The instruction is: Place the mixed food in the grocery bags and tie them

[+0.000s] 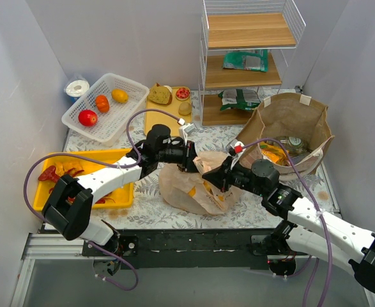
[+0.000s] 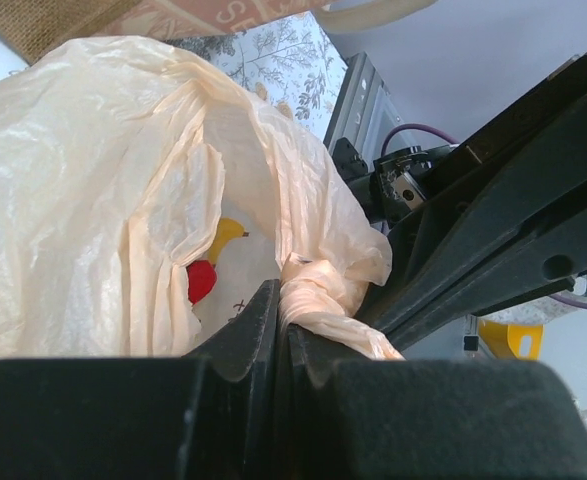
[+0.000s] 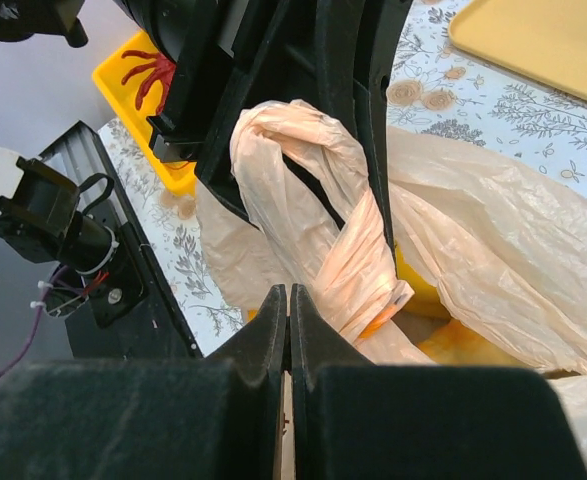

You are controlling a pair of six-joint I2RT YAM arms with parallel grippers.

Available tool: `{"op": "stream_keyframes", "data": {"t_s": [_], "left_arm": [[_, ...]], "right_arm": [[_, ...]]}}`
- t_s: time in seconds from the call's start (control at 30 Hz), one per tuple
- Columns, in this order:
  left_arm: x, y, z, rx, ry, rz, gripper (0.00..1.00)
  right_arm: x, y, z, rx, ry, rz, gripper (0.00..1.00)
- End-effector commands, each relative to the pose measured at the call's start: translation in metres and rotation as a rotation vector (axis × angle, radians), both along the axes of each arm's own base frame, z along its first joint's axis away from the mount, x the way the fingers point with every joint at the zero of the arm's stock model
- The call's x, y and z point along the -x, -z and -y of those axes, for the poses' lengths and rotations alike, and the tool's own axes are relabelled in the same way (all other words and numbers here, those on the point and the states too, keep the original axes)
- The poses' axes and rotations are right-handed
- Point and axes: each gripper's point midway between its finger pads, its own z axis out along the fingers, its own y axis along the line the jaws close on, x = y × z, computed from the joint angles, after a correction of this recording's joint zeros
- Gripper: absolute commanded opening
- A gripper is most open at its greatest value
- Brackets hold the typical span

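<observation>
Item: plastic bag [image 1: 190, 188], tying step, judged partly done. Location: on the table just left of the paper bag [image 1: 283, 115], on its near side, slumped on its flank, with a red and yellow food item [image 2: 211, 262] showing through the mouth. Handle [image 3: 353, 250]: twisted into a rope and crossed over itself in a loose loop, not yet a tight knot. Left gripper [image 2: 283, 300]: jaws narrow and apparently pinching the rope end of the handle [image 2: 328, 305] at the tips. Right gripper [image 3: 289, 295]: jaws pressed together with the handle just beside the tips; the right wrist view does not show whether any film is caught. Pose: both arms reach low and nearly level from either side, wrists turned inward, tips meeting nose to nose above the bag's mouth, left of the paper bag. Handling advice: keep the left pinch firm on the rope, feed the free end through the loop, then draw the two ends apart along the table and not upward, so the thin film cinches without tearing or lifting the load. Outstanding stock: peppers [image 1: 87, 117] in the basket [image 1: 131, 85] and bread [image 1: 160, 94], all well left of the paper bag, toward the far wall.
</observation>
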Motion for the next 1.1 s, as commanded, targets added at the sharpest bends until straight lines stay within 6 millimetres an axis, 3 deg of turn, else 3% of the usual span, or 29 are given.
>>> {"op": "stream_keyframes", "data": {"t_s": [0.0, 0.2, 0.37, 0.67, 0.93, 1.07], "left_arm": [[-0.023, -0.010, -0.008, 0.007, -0.077, 0.055, 0.00], [-0.019, -0.011, -0.008, -0.001, -0.049, 0.028, 0.07], [-0.010, -0.009, -0.013, -0.039, -0.018, 0.006, 0.31], [-0.011, -0.005, -0.034, -0.154, -0.068, 0.082, 0.60], [0.000, -0.023, -0.059, -0.164, -0.128, 0.199, 0.72], [0.009, -0.022, -0.070, -0.189, -0.130, 0.218, 0.75]], "right_arm": [[0.015, 0.026, -0.007, 0.049, -0.054, -0.060, 0.01], [0.015, 0.042, -0.009, 0.085, -0.043, -0.079, 0.01], [0.015, 0.041, -0.009, 0.075, -0.033, -0.080, 0.01], [0.013, 0.017, -0.002, 0.001, 0.005, -0.042, 0.01], [0.012, 0.019, -0.002, 0.007, 0.013, -0.047, 0.01], [0.013, 0.016, -0.003, -0.003, 0.010, -0.045, 0.01]]}}
